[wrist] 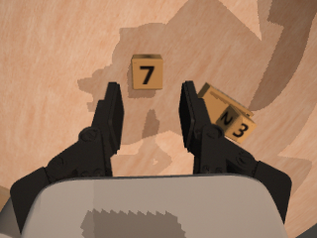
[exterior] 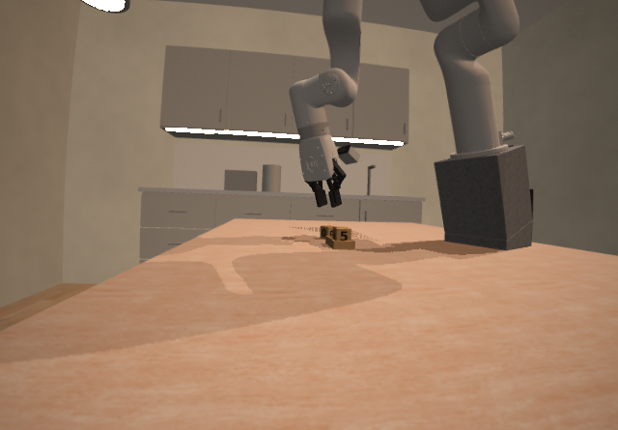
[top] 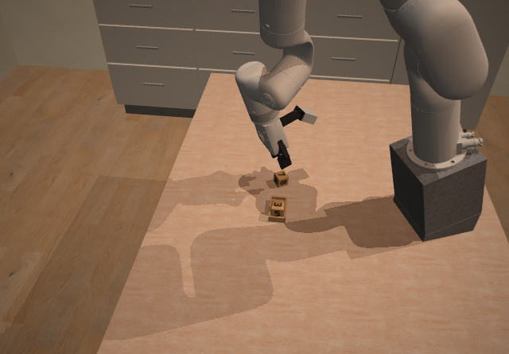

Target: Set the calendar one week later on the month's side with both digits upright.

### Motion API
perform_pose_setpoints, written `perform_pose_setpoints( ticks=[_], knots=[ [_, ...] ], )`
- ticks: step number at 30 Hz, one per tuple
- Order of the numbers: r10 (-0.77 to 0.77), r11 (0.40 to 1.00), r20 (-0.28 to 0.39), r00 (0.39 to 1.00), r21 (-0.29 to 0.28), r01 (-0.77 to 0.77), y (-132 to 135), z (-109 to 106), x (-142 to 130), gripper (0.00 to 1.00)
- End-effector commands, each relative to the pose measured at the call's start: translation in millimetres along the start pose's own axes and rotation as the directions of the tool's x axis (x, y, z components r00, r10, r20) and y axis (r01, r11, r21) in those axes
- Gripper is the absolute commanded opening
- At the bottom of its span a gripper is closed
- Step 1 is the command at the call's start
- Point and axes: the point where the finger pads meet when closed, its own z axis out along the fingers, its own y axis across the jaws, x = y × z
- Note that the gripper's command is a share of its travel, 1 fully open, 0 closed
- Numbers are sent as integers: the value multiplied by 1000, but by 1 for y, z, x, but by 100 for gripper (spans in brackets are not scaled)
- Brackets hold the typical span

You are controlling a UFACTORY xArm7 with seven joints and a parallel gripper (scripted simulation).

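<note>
One wooden cube [top: 281,178] [exterior: 323,232] [wrist: 147,72] stands on the table, outside the tray and behind it in the top view. A 7 is on its top. The other cube [top: 277,207] [exterior: 343,234] [wrist: 238,123] is in the small wooden tray [top: 277,219] [exterior: 344,245], at the tray's near end in the top view. It has a 3 on top and an upright 5 facing the top and exterior views. The tray lies on the table; no month's name is readable. My gripper [top: 284,165] [exterior: 328,205] [wrist: 151,96] is partly open and empty, above the loose cube and tilted.
The tray's far part, beside its cube, is empty. The arm's dark base block [top: 440,194] [exterior: 479,200] stands on the table's right side. The table's left edge is left of the cubes in the top view. Arm shadows fall across both cubes' surroundings.
</note>
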Motion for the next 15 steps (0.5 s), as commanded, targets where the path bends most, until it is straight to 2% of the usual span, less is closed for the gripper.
perform_pose_setpoints(
  ticks=[1,9,15],
  knots=[
    [13,1000,-136,991,9,-12,-1,-1,-3,49],
    [16,1000,-185,983,19,-13,-3,-2,-3,49],
    [16,1000,-328,945,12,-12,-2,0,-6,49]
  ],
)
